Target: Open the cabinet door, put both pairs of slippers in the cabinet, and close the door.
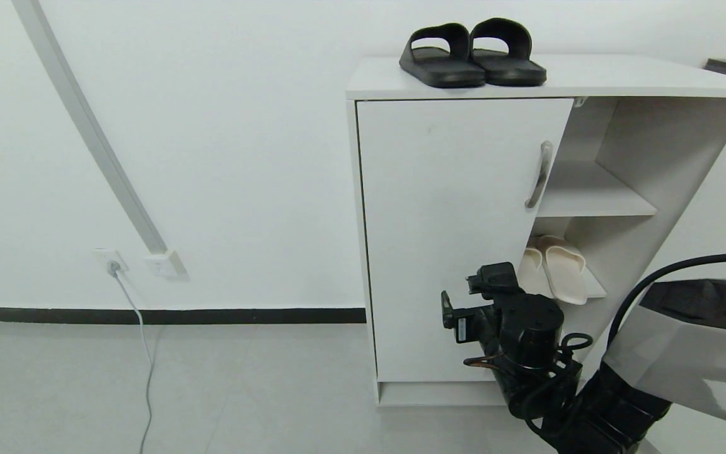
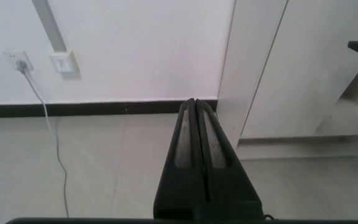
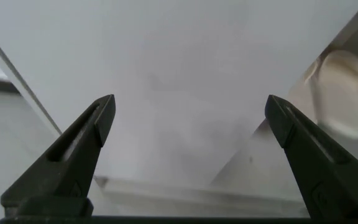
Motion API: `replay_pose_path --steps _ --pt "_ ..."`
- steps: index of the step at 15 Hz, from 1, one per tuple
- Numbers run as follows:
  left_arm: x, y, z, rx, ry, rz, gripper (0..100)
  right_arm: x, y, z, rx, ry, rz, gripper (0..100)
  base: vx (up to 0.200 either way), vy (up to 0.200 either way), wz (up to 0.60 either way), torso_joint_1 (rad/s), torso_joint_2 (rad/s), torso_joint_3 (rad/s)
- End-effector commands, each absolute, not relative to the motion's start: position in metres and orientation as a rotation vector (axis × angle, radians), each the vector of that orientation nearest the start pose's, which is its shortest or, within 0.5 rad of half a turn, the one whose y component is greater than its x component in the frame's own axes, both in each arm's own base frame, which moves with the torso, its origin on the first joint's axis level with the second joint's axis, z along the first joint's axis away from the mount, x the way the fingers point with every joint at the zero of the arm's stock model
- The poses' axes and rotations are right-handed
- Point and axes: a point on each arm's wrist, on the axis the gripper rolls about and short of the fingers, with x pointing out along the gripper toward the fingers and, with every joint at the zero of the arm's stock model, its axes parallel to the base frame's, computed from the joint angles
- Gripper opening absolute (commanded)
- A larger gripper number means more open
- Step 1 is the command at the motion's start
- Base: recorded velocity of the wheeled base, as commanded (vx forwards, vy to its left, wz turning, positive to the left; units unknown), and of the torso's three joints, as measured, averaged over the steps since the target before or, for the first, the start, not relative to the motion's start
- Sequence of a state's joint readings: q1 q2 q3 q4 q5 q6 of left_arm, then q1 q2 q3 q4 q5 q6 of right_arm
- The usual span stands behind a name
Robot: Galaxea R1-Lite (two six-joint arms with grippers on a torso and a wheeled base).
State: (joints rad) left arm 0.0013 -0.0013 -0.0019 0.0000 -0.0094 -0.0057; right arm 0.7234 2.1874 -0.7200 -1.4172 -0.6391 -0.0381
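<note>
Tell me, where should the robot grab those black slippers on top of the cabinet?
Probably the arched straps where the black slippers touch: one pinch could catch both. Come from the front, over the heels, since the strap openings face the robot and a wall stands behind.

**Location: plain indoor room, arranged like a home entryway.**

A white cabinet (image 1: 451, 239) for shoes stands on a grey tiled floor (image 1: 243, 391) against a bare white wall (image 1: 224, 157). A black skirting strip (image 1: 149, 314) runs along the foot of the wall. Black slippers (image 1: 473, 53) lie on the cabinet top. Cream slippers (image 1: 555, 268) lie on a lower shelf in its open right half. Wall fittings: a socket (image 1: 109, 260) with a grey cable (image 1: 145, 353) plugged in, and a grey duct (image 1: 86, 126) running slantwise up the wall.
</note>
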Motion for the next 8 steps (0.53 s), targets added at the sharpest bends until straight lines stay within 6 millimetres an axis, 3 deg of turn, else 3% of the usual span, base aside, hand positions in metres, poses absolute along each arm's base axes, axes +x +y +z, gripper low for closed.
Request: replay_pose_path --steps 1,8 --pt "-0.0229 -0.0002 0.0759 -0.006 -0.002 -0.008 0 0.2823 0.231 0.0727 -0.074 0.043 0.084 100 0.0 0.0 0.0 0.041 -0.48 -0.359" --pt "-0.0229 -0.0002 0.0759 -0.006 -0.002 -0.008 0 0.2825 0.2311 0.0716 -0.076 0.045 0.084 100 0.0 0.0 0.0 0.101 -0.45 -0.346"
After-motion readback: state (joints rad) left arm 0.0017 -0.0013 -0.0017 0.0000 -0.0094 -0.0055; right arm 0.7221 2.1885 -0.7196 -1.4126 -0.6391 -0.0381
